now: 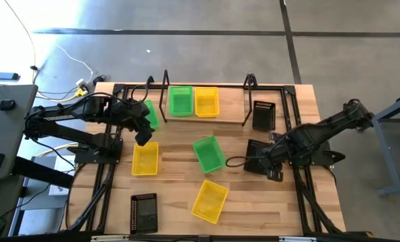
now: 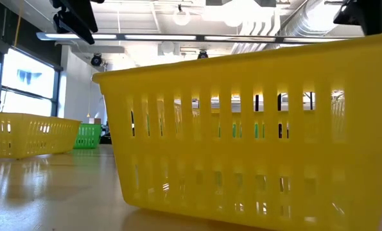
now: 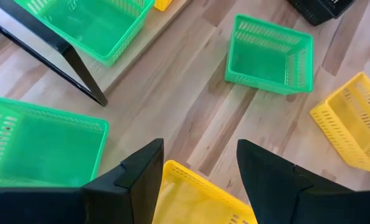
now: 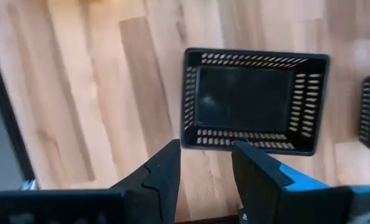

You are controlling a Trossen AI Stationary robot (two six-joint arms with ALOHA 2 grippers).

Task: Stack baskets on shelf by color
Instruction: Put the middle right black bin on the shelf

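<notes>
The shelf (image 1: pixel 230 111) stands at the table's far side and carries one green basket (image 1: pixel 181 101) and one yellow basket (image 1: pixel 206 101) side by side. My left gripper (image 1: pixel 144 138) (image 3: pixel 200 165) is open above the far end of a yellow basket (image 1: pixel 144 159) (image 3: pixel 194 196), beside another green basket (image 1: pixel 150 114) (image 3: pixel 41 146). My right gripper (image 1: pixel 272 171) (image 4: pixel 206 155) is open just short of a black basket's (image 1: pixel 255 156) long wall (image 4: pixel 247 138). A third green basket (image 1: pixel 208 153) (image 3: pixel 268 56) sits mid-table.
A second black basket (image 1: pixel 263 115) lies right of the shelf and a third (image 1: pixel 143 212) near the front left edge. A tilted yellow basket (image 1: pixel 210 200) (image 2: pixel 255 128) fills the low view. Bare wood (image 1: pixel 179 181) shows between the baskets.
</notes>
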